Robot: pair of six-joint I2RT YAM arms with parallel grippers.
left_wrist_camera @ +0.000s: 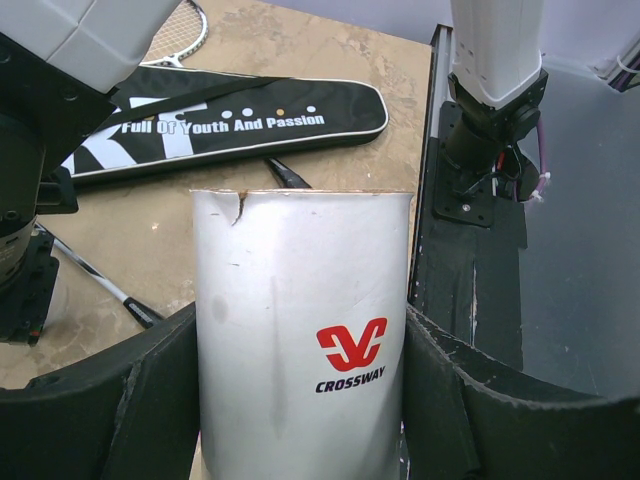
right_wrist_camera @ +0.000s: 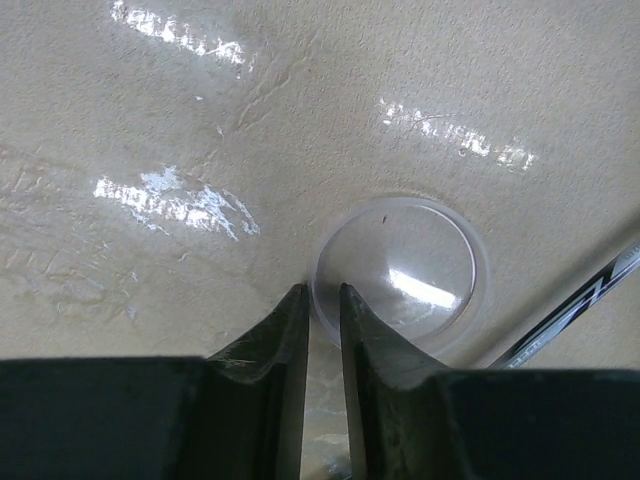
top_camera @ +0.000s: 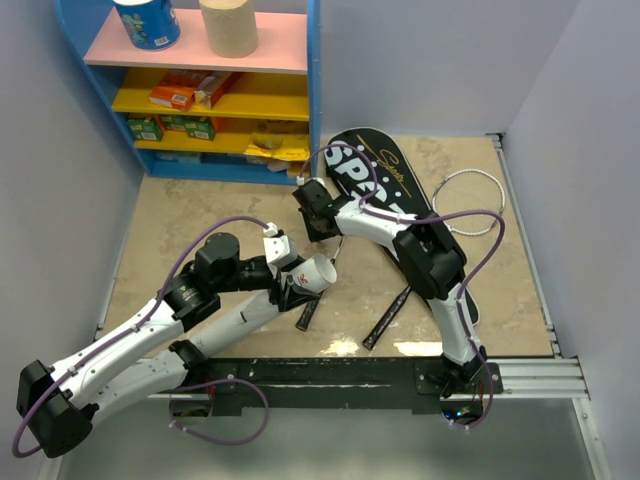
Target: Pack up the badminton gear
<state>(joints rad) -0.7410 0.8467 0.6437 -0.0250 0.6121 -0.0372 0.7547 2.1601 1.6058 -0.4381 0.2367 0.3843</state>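
Just before the lone bag, the left gripper clasps one tube. The right gripper's narrow fingers pinch one lid's rim. Two rackets lie nearby, with open table leftward.

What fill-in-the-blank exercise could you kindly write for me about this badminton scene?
1. The left gripper holds the white tube, whose printed brand reads ____.
2. The black bag bears the words Full Of Youth And ____.
3. The right gripper has its fingers on either side of the rim of a clear round lid that lies on the ____.

Missing words: CROSSWAY; Passion; table.
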